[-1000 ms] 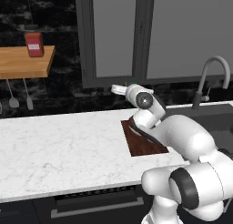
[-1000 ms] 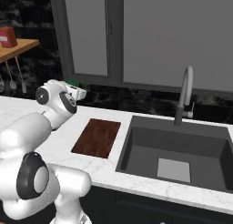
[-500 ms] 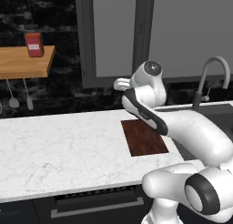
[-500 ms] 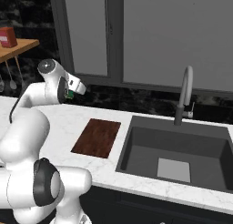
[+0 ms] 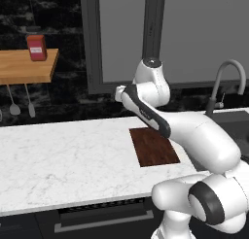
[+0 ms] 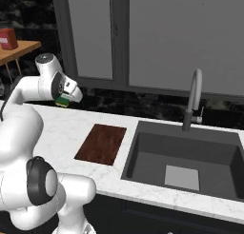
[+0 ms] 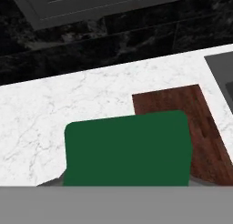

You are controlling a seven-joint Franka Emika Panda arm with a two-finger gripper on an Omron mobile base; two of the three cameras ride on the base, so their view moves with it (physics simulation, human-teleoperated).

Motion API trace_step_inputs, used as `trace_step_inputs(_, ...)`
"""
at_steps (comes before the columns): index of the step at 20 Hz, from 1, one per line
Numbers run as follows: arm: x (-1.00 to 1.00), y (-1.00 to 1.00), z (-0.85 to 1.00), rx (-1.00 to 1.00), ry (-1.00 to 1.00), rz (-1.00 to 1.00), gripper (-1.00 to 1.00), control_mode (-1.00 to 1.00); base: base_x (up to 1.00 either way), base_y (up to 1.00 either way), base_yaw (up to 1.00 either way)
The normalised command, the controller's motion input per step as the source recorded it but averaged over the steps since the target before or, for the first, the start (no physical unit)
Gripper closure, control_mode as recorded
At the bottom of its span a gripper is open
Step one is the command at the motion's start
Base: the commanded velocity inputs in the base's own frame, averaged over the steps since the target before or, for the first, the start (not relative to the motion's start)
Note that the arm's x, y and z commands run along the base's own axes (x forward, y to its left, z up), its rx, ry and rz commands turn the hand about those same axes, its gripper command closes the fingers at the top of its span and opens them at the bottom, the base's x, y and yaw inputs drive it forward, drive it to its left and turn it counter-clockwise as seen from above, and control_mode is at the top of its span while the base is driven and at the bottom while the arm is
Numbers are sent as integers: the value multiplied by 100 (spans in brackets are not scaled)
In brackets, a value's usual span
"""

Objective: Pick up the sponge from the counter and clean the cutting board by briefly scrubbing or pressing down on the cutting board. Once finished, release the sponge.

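Two rear cameras flank the arm; a third rides the hand above the bench.

The left base view looks forward and down from behind the arm's left, at middle distance, over the white marble bench (image 5: pixel 63 160) with the wooden shelf (image 5: pixel 26 65) at its upper left. The right base view looks from behind the arm's right, taking in the sink (image 6: pixel 186 161) and faucet (image 6: pixel 193 100). Both share the cutting board (image 5: pixel 154 146), the bench around it, the dark backsplash and the grey window panels. The hand view sits close, angled down at the bench; the green sponge (image 7: pixel 127 148) looms large in its foreground, with the cutting board beyond it to the right.
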Motion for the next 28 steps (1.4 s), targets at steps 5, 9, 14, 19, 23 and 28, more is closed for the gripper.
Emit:
trace_step_inputs(5, -1, 51, -79, 0, 8, 0, 100, -100, 0, 0, 0)
trace_step_inputs(9, 0, 38, -77, 0, 11, 0, 100, -100, 0, 0, 0)
trace_step_inputs(14, -4, 18, -64, 0, 6, 0, 100, -100, 0, 0, 0)
trace_step_inputs(19, 0, 18, -54, -6, 4, 0, 100, -100, 0, 0, 0)
trace_step_inputs(23, 0, 5, -59, -4, 2, 0, 100, -100, 0, 0, 0)
trace_step_inputs(28, 0, 0, -58, -1, 2, 0, 100, -100, 0, 0, 0)
